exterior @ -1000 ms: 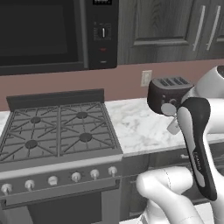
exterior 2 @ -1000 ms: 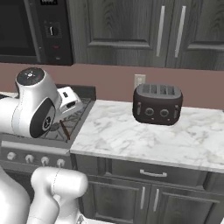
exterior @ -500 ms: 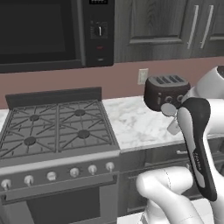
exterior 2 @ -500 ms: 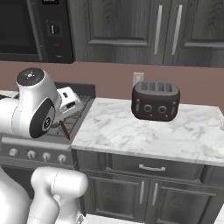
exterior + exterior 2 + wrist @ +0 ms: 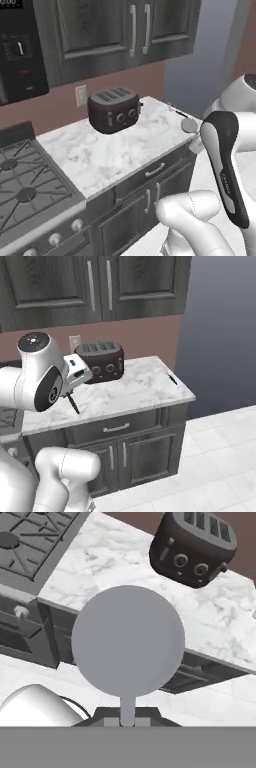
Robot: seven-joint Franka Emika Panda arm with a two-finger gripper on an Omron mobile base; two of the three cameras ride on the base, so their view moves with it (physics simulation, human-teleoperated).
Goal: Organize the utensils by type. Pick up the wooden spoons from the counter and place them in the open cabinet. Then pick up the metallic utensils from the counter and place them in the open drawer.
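My gripper (image 5: 127, 713) is shut on a metallic utensil (image 5: 127, 641); its round silver head fills the middle of the hand view. From the left base, that head (image 5: 189, 125) shows beside my forearm at the counter's (image 5: 100, 155) right end. From the right base, the thin dark handle (image 5: 73, 404) pokes down below the gripper (image 5: 68, 392), in front of the counter (image 5: 135, 391). Another small dark-handled utensil (image 5: 172, 379) lies near the counter's right edge (image 5: 176, 111). The wooden spoons, the open cabinet and the open drawer are out of view.
A dark toaster (image 5: 114, 110) stands at the back of the counter (image 5: 100, 360). The black gas stove (image 5: 25, 175) is to the left. Closed upper cabinets (image 5: 100, 286) hang above, and closed drawers and doors (image 5: 117, 428) sit below. White floor tiles (image 5: 220, 456) lie to the right.
The base has turned to the right, so the stove and toaster have slid left in both base views and the counter's right end has come into sight. The gripper stays shut on the utensil.
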